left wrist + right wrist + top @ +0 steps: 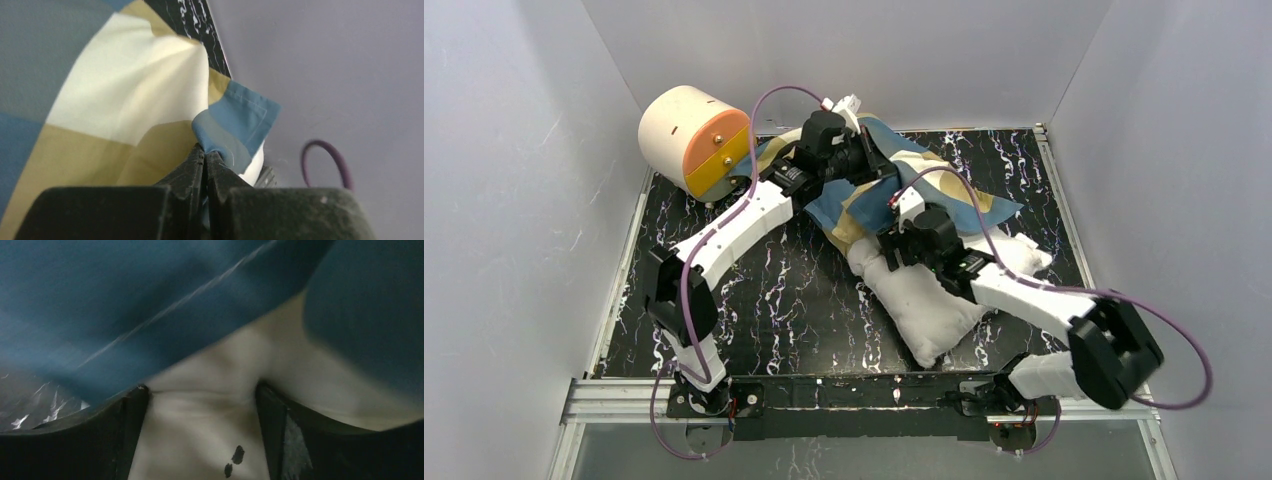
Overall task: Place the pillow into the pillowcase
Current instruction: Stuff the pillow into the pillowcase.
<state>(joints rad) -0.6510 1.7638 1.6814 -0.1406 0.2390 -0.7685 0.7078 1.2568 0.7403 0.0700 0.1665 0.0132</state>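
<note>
The white pillow [929,310] lies slantwise on the table, its far end under the mouth of the blue, tan and cream pillowcase [944,185]. My left gripper [869,160] is at the back, shut on a blue edge of the pillowcase [235,120], and the pinched fold shows at its tips [205,152]. My right gripper [894,240] rests on the pillow's far end at the case's opening. In the right wrist view its jaws [200,390] stand wide apart with the white pillow [200,435] bulging between them and blue pillowcase cloth [150,300] just ahead.
A cream-and-orange cylinder [694,140] stands at the back left corner of the black marbled table [794,290]. Grey walls close in the sides and back. A purple cable [327,150] loops beside the left wrist.
</note>
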